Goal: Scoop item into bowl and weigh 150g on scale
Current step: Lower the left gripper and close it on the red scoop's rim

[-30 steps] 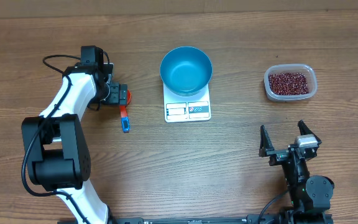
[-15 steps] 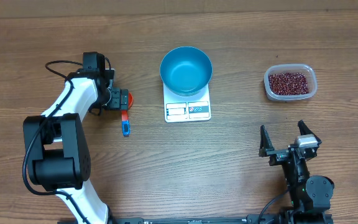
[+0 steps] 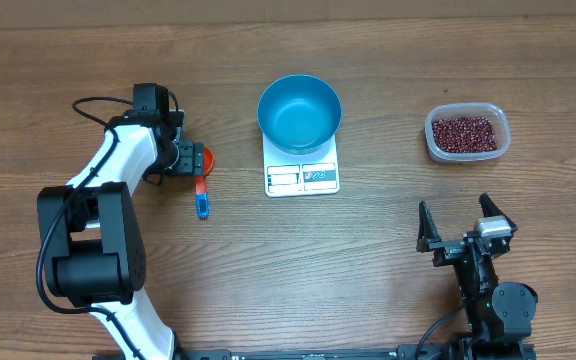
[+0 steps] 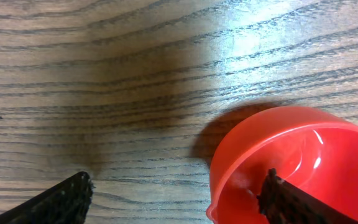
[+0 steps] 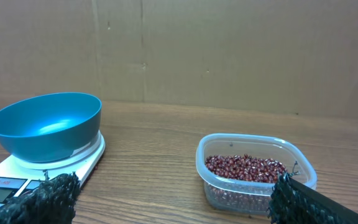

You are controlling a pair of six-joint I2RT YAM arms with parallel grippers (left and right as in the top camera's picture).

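Note:
The blue bowl (image 3: 299, 112) stands empty on the white scale (image 3: 302, 177) at the table's middle back. The item, dark red beans (image 3: 466, 131), fills a clear tub (image 3: 467, 152) at the back right. A scoop lies left of the scale, with a red cup (image 3: 205, 158) and a blue handle (image 3: 201, 200). My left gripper (image 3: 190, 158) is open at the cup. In the left wrist view it (image 4: 179, 180) straddles the cup's wall (image 4: 229, 155), one finger inside and one on bare wood. My right gripper (image 3: 456, 215) is open at the front right, holding nothing, and faces the bowl (image 5: 45, 127) and beans (image 5: 244, 168).
A cardboard wall (image 5: 229, 50) runs behind the table's far edge. The left arm's black cable (image 3: 93, 100) loops over the wood at the back left. Bare wood lies between the scale and the tub.
My left gripper has moved a little toward the front, lower over the scoop's red cup. In the last half second it has hardly moved. The right arm stays still.

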